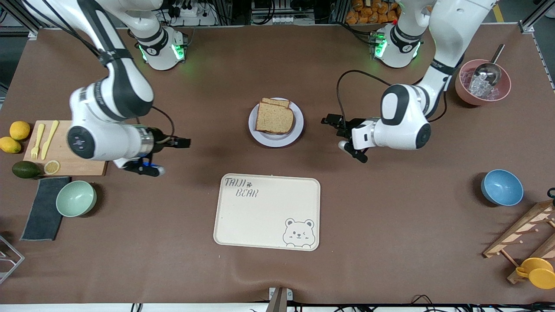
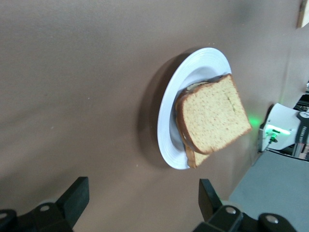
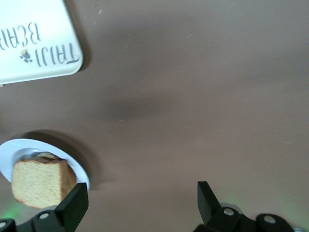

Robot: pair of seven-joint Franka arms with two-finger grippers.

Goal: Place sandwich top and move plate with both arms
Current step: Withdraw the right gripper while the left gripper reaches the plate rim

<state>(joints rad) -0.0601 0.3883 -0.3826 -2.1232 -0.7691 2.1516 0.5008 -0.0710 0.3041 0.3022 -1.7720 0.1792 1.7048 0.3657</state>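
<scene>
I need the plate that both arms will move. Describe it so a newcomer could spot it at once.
Start from the cream tray with the bear drawing; the plate lies just farther from the front camera, mid-table, between the left gripper and right gripper. It is round, pale and flat, and it alone carries the sandwich top.

A wide table (image 1: pixel 390 242) covered in matte brown sheeting fills nearly the whole front view, its cover lightly creased near the edge closest to the camera. Light falls evenly from above, leaving soft, short shadows on the brown surface. Along the top of the view, past the table's edge, aluminium frame posts (image 1: pixel 531 21) stand at the corners, with tangled black cables and a white power strip (image 1: pixel 188 11) between them. Grey floor (image 1: pixel 544 47) shows at the corner by the left arm's end.
</scene>
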